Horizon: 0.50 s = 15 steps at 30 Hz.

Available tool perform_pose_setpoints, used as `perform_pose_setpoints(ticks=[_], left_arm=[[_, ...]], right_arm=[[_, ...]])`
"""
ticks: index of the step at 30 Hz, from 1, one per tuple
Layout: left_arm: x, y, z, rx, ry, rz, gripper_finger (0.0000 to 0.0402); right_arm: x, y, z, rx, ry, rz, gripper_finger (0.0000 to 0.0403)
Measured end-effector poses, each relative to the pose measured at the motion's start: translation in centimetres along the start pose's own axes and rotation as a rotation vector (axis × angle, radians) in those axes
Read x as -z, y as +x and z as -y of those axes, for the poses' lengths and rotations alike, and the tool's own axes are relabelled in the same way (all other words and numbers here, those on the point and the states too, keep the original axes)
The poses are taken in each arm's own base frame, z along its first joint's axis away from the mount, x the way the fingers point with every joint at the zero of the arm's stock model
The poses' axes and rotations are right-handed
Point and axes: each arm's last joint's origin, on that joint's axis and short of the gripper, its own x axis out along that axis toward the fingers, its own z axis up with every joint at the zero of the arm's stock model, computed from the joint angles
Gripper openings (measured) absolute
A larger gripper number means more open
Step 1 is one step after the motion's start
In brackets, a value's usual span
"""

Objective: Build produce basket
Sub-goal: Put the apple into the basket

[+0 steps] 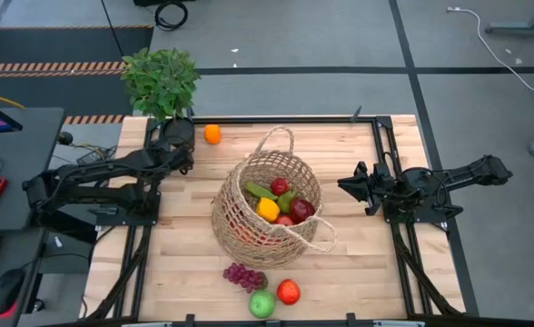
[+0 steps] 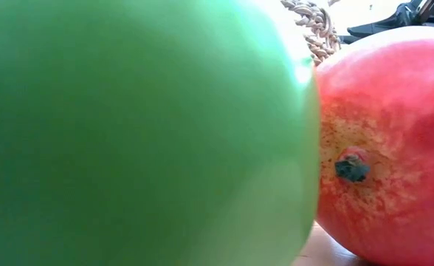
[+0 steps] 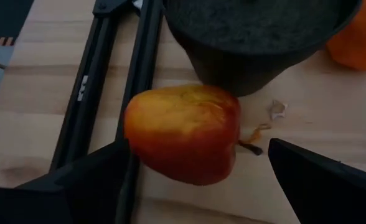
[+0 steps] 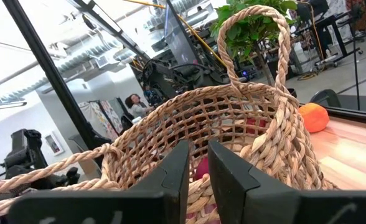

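Two pincers, left pincer (image 3: 195, 180) spread around a red-yellow apple (image 3: 183, 134) beside the black pot (image 3: 251, 37), right pincer (image 4: 198, 165) slightly open near the basket (image 1: 267, 204)

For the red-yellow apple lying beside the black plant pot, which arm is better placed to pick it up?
The left. Its open gripper already frames the apple by the pot; the right gripper is only slightly open, beyond the basket.

produce (image 1: 276, 204) in basket (image 1: 240, 227)

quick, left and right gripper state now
left gripper: open, fingers either side of a red-yellow apple by the black pot, not gripping.
right gripper: slightly open, empty, facing the basket.
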Motion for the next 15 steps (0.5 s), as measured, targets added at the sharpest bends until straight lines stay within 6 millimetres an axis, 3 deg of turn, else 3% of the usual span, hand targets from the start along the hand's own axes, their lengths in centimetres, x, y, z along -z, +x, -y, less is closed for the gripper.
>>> perform_pose_setpoints(ticks=[7, 15], left_arm=[[1.3, 1.4, 0.1, 0.049, -0.036, 0.0, 0.0389], [2.3, 1.2, 0.9, 0.289, -0.018, -0.338, 0.0389]], right_arm=[[0.0, 0.0, 0.0, 0.0, 0.0, 0.0, 0.0064], [0.0, 0.0, 0.0, 0.0, 0.0, 0.0, 0.0064]])
